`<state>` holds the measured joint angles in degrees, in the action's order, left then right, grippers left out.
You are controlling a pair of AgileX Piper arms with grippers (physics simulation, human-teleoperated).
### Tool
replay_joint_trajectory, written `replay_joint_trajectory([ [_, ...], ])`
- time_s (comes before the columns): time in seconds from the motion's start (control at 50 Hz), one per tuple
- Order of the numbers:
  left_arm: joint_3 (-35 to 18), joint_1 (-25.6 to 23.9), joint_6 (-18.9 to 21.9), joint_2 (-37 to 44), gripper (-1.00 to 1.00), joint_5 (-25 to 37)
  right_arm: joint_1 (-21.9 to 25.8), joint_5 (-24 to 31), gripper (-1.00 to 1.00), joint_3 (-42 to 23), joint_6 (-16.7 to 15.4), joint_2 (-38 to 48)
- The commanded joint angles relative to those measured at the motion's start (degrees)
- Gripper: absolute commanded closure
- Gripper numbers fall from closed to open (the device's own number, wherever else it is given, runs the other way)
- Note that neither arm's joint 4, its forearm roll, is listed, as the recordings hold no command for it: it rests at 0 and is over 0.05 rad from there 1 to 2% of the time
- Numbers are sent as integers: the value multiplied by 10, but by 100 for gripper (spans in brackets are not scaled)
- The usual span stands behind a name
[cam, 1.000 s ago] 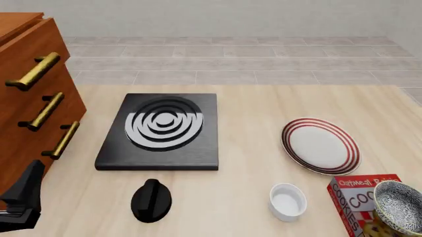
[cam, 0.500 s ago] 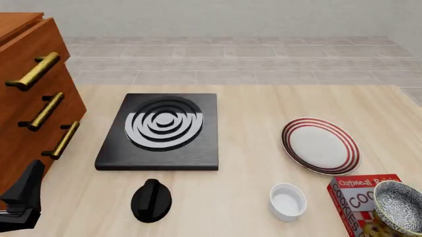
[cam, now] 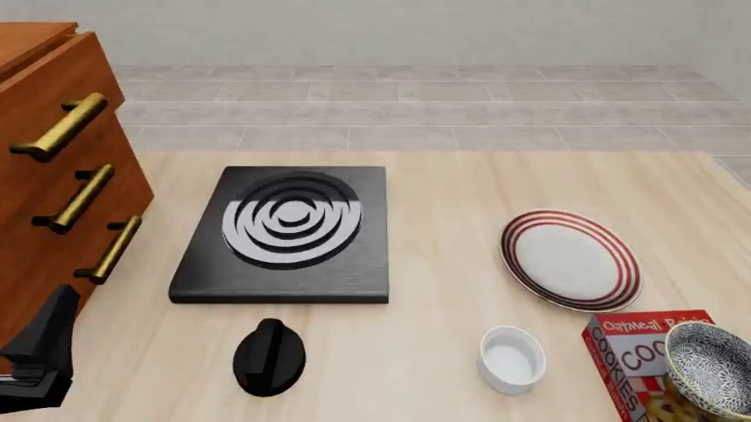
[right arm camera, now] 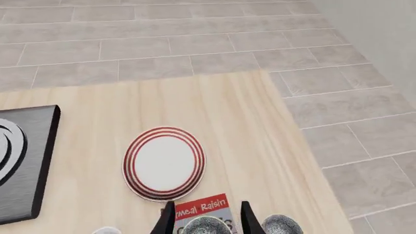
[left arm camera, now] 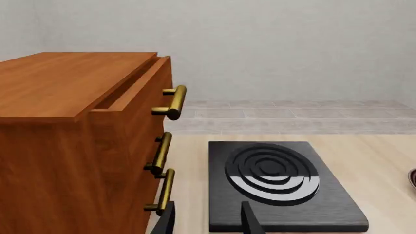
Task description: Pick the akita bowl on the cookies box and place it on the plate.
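Observation:
The akita bowl (cam: 710, 367) rests on the right end of the red cookies box (cam: 639, 352) at the front right, overhanging it. The red-ringed plate (cam: 572, 259) lies just behind the box, with nothing on it. In the right wrist view my right gripper (right arm camera: 206, 223) is open above the box (right arm camera: 201, 207), and the plate (right arm camera: 163, 163) lies beyond it. Speckled round shapes sit at that picture's edge by the fingers. My left gripper (left arm camera: 208, 224) is open and holds nothing, near the cabinet.
A black stove slab (cam: 288, 233) lies mid-table with a black knob (cam: 270, 356) in front of it. A white ramekin (cam: 512, 359) stands left of the box. A wooden cabinet (cam: 59, 202) with brass handles fills the left side. The left arm (cam: 35, 360) is beside it.

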<state>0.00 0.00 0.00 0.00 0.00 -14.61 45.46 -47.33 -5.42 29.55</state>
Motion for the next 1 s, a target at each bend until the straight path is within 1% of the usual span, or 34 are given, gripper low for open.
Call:
replay_joint_trajectory([
  [0.02,0,0,0,0,-100,0,-37,-3,-100,20,-12,6],
  [0.26,0,0,0,0,-100,0,-53,-33,-100,68,-13,18],
  [0.46,0,0,0,0,-100,0,-66,-51,-100,93,-14,23],
  [0.62,0,0,0,0,-100,0,-83,-51,-100,104,-18,27],
  [0.78,0,0,0,0,-100,0,-102,-53,-100,115,-35,29],
  [0.92,0,0,0,0,-100,0,-107,-49,-100,121,-27,28],
  [1.0,0,0,0,0,-100,0,-111,-48,-100,126,-29,24],
])
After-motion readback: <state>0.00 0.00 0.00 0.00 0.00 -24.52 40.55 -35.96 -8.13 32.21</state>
